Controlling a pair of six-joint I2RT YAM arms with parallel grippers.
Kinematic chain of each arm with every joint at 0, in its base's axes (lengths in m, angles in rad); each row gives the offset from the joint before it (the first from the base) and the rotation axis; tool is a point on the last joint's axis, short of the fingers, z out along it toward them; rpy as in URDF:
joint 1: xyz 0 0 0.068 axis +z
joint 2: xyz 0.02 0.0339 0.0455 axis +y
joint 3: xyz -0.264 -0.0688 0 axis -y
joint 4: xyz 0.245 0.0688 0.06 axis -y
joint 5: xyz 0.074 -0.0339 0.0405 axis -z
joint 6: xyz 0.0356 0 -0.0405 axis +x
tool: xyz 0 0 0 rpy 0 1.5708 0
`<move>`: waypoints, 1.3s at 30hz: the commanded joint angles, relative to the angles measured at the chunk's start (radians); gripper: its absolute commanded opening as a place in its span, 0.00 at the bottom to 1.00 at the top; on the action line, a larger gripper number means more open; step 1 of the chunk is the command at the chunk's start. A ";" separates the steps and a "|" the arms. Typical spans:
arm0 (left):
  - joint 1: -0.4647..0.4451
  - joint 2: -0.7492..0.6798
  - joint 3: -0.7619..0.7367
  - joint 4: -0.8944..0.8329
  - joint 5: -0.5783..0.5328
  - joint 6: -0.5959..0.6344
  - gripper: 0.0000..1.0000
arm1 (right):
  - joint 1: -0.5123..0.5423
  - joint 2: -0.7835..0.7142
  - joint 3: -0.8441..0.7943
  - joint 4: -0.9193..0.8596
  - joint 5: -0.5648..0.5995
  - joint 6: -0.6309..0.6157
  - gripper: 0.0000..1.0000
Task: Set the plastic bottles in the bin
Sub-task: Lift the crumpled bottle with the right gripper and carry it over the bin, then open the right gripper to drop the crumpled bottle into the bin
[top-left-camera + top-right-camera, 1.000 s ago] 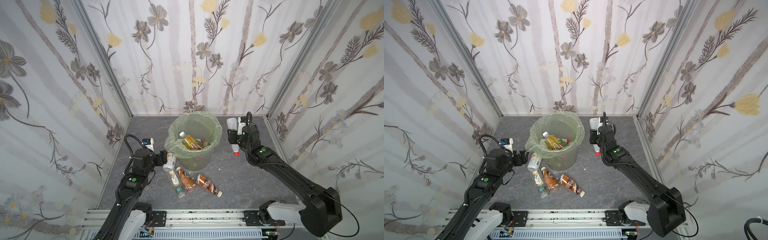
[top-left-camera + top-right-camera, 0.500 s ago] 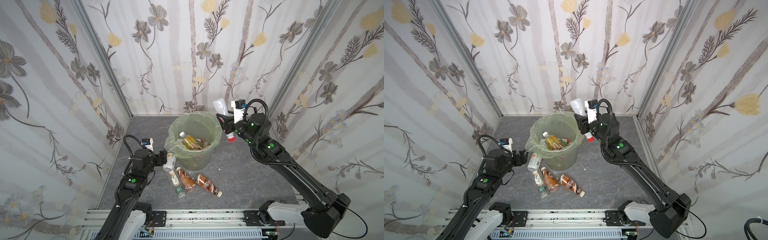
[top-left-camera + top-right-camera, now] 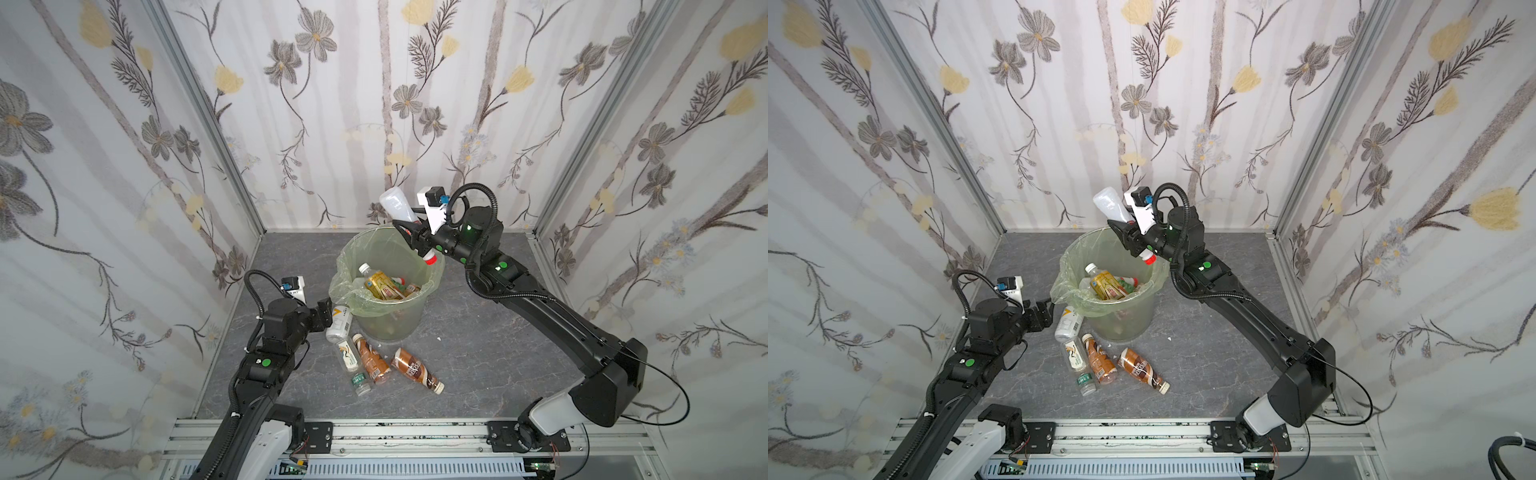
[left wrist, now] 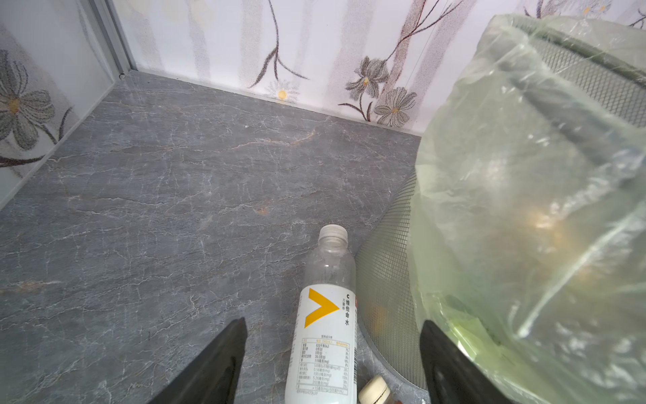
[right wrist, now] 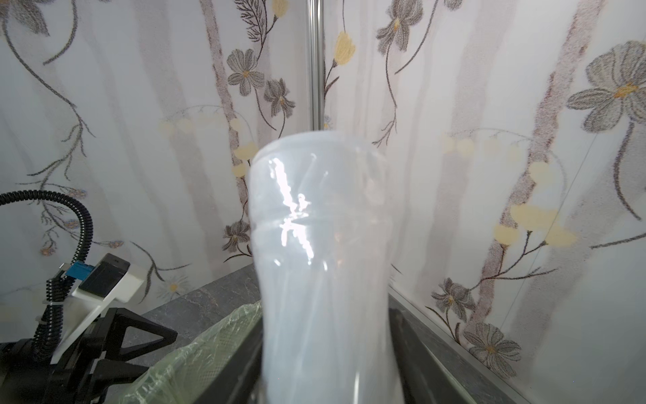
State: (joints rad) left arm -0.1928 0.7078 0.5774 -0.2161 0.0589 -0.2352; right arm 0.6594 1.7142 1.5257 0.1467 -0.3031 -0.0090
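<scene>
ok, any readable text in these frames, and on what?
"C 维他命水", next to an orange chevron: white-label bottle beside the bin.
Its nutrition table: too small to read.
Labels on brown bottles and bottles in the bin: blurred.
The red-capped bottle: no text visible.

Bright, even light — glare on bottle [image 5: 325, 273]

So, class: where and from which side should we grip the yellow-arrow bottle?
Probably grip the yellow-arrow bottle across its labelled middle, from its base end: it lies on the floor, bin close alongside; the left gripper sits at that end, jaws open.
</scene>
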 commanded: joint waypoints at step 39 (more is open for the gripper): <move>0.001 0.037 0.001 0.003 -0.022 0.004 0.79 | 0.002 -0.038 -0.217 0.083 0.092 0.046 0.76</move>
State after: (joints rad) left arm -0.1928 0.7399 0.5774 -0.2161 0.0460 -0.2348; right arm 0.6609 1.7157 1.3380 0.1806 -0.2226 0.0181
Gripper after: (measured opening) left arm 0.790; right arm 0.759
